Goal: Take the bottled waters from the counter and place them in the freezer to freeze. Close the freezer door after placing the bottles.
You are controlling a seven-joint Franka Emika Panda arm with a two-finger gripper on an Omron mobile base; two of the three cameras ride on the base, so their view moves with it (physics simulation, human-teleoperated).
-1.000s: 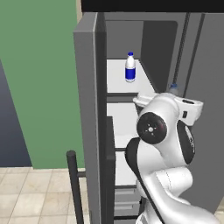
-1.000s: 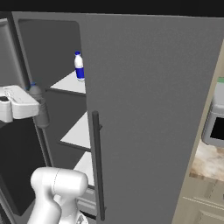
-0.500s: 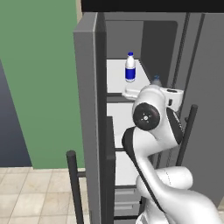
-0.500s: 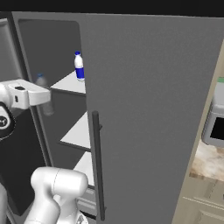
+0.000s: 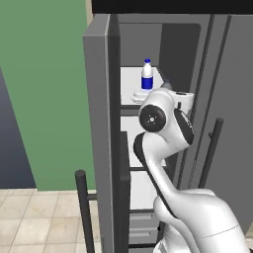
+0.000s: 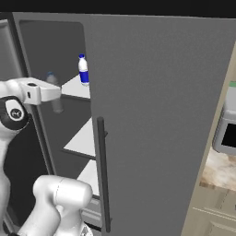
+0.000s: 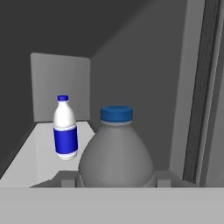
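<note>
My gripper [image 7: 116, 180] is shut on the translucent grey bottle [image 7: 116, 153], whose blue cap rises just in front of the hand camera. From the right base view, the gripper [image 6: 55, 96] carries this bottle [image 6: 56, 102] at the mouth of the open freezer [image 5: 148, 168], level with its top shelf [image 6: 76, 87]. The white bottle [image 7: 65, 129] with blue label and cap stands upright on that shelf, farther in; it is the bottle [image 5: 147, 75] above my elbow and the bottle [image 6: 83, 70] beyond the hand. The freezer door [image 5: 98, 128] stands open, edge-on at the left.
The closed plain grey fridge door [image 6: 156, 120] with its dark bar handle [image 6: 101, 175] stands close on the right of the opening. Lower white shelves [image 6: 85, 140] sit below. The marbled counter [image 6: 221, 170] with a microwave [image 6: 228, 133] lies at the far right.
The arm has swung the hand and the grey bottle forward, from outside the opening toward the top shelf. The white bottle and the doors have not moved.
</note>
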